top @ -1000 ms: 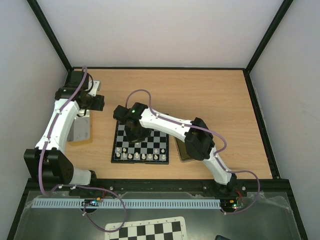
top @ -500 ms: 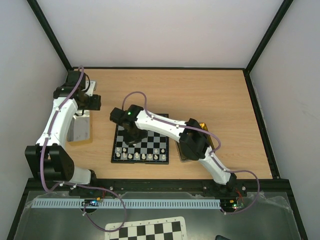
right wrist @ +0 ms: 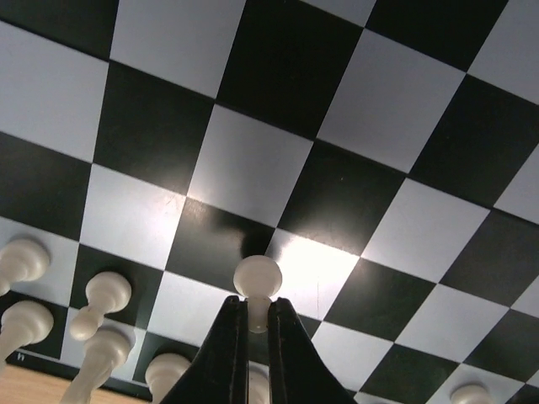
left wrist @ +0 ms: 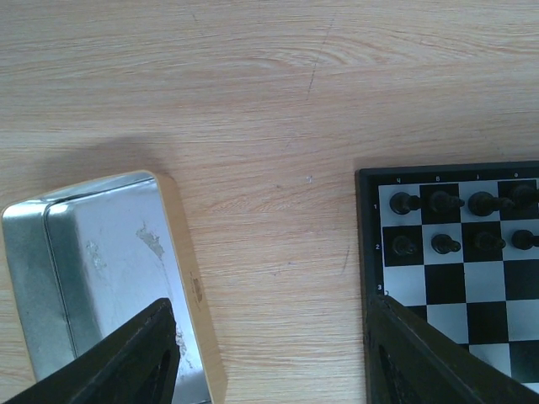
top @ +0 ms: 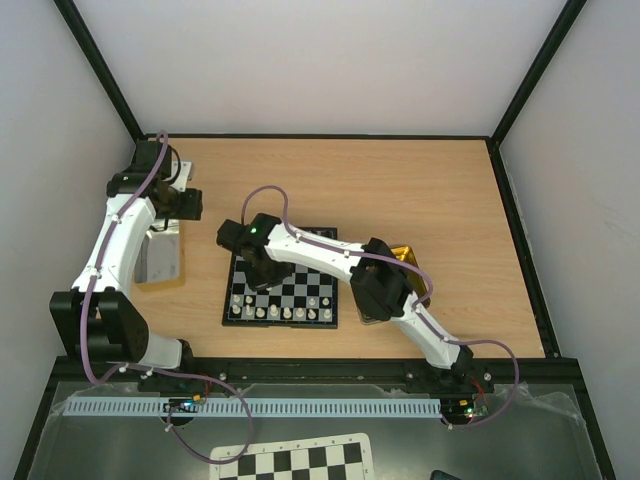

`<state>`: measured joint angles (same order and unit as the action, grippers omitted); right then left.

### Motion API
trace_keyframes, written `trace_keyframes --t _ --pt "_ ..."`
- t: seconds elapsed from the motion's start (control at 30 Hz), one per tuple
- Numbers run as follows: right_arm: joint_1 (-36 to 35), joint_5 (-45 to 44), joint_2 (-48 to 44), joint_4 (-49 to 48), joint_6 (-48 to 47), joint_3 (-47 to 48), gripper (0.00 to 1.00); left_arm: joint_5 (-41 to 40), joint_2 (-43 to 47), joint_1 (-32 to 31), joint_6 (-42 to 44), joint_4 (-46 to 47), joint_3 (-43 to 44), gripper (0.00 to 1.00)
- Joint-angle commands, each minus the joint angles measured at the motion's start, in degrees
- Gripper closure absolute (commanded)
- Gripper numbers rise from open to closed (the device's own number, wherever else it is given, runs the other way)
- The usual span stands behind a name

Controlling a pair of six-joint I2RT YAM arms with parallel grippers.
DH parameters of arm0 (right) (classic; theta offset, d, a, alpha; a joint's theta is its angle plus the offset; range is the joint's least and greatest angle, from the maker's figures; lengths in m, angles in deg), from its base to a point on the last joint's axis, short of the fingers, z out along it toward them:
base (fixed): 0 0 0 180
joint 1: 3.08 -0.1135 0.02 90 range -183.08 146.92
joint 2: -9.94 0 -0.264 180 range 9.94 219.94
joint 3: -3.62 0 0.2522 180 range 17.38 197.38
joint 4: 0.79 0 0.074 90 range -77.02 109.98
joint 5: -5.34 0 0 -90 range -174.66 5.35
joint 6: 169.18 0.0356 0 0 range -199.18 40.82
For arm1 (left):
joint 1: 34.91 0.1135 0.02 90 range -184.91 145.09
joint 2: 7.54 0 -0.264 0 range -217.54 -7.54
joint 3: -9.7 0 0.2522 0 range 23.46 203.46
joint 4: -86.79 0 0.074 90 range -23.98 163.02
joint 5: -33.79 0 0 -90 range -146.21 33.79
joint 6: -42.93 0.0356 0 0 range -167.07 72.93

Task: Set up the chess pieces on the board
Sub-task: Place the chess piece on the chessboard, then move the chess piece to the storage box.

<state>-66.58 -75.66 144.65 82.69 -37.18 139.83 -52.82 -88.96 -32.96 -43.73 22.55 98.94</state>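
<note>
Pawn: white pawn (right wrist: 257, 278) was clamped just under its head by the right gripper (right wrist: 258, 310), fingertips pinched tight on it. It hung over the board (right wrist: 253, 160), approx. above a black/pale square edge.
White set: other white pieces (right wrist: 101, 295) stood below-left of that gripper, close by.
Black set: black pieces (left wrist: 442, 223) sat in two rows, right of the left gripper (left wrist: 269, 303).
Left gripper: fingers apart, holding nothing, over bare wood btw. board and tin (left wrist: 93, 261).
Risk 1: tip-only hold, so the pawn could've swivelled or slipped and landed tilted or across two squares.
Risk 2: fingers opening might've knocked neighbours.
Writing: numerals 1, 2 on the board frame. Letters too small to read, no brand seen.
</note>
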Motion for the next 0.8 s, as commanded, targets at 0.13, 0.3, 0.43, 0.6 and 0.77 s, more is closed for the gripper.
trace_keyframes --t 0.13,0.3,0.43,0.6,0.77 --pt "0.5 -2.6 1.4 -1.7 0.0 -0.4 0.92 1.5 1.5 0.3 0.0 -1.6 1.1 0.39" --pt "0.7 -2.7 0.6 -2.2 0.2 -0.7 0.73 1.8 2.0 0.3 0.2 -1.9 1.3 0.39" --pt "0.8 -3.0 -0.7 -2.6 0.5 -0.7 0.71 2.0 2.4 0.3 0.3 -2.1 1.5 0.39" --pt "2.1 -6.5 -4.3 -1.6 1.6 -0.5 0.68 3.1 3.2 0.2 1.3 -3.1 2.8 0.41" --pt "6.3 -10.4 -14.1 -1.6 4.4 -5.1 0.67 3.3 3.5 -3.5 5.9 -7.8 7.1 0.5"
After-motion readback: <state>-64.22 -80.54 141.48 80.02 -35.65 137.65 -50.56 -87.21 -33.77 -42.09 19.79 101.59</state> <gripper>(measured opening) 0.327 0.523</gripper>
